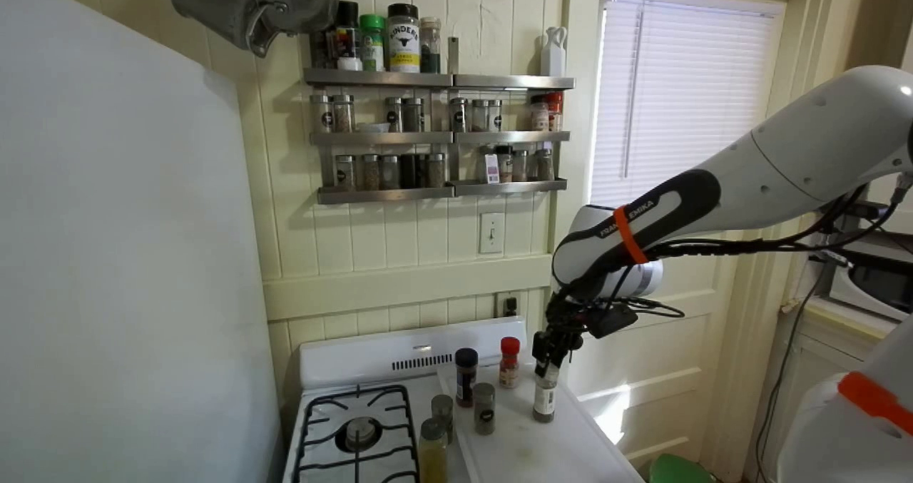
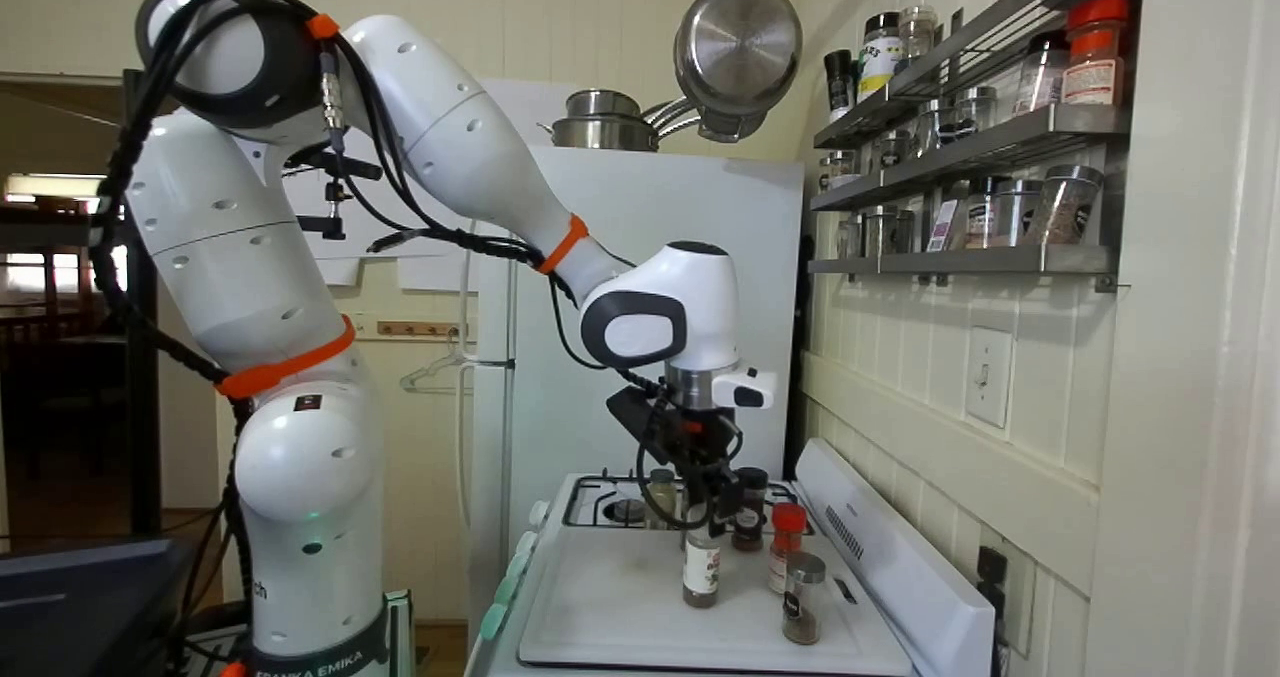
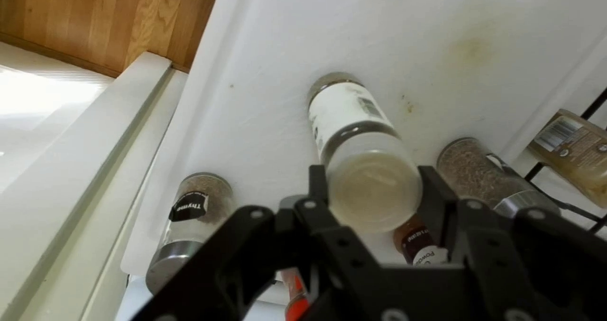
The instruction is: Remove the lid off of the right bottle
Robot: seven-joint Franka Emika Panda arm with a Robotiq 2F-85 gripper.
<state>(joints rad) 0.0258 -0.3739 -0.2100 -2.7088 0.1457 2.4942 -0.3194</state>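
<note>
The right bottle (image 1: 544,402) stands on the white stove cover (image 1: 531,458). It has a see-through body and a white label, and also shows in an exterior view (image 2: 701,571) and the wrist view (image 3: 350,107). Its lid (image 3: 374,190) looks round, pale and translucent in the wrist view, about as wide as the bottle. My gripper (image 3: 372,171) has a black finger on each side of the lid, both apparently touching it. In both exterior views the gripper (image 1: 548,366) points down over the bottle's top and hides the lid.
A red-capped bottle (image 2: 787,547) and a taller dark-capped bottle (image 1: 466,377) stand close behind. A thyme jar (image 3: 199,212) and a grey-capped jar (image 3: 479,169) flank the bottle. The burner grate (image 1: 356,433), the stove's back panel (image 2: 890,547) and spice shelves (image 1: 385,196) are nearby.
</note>
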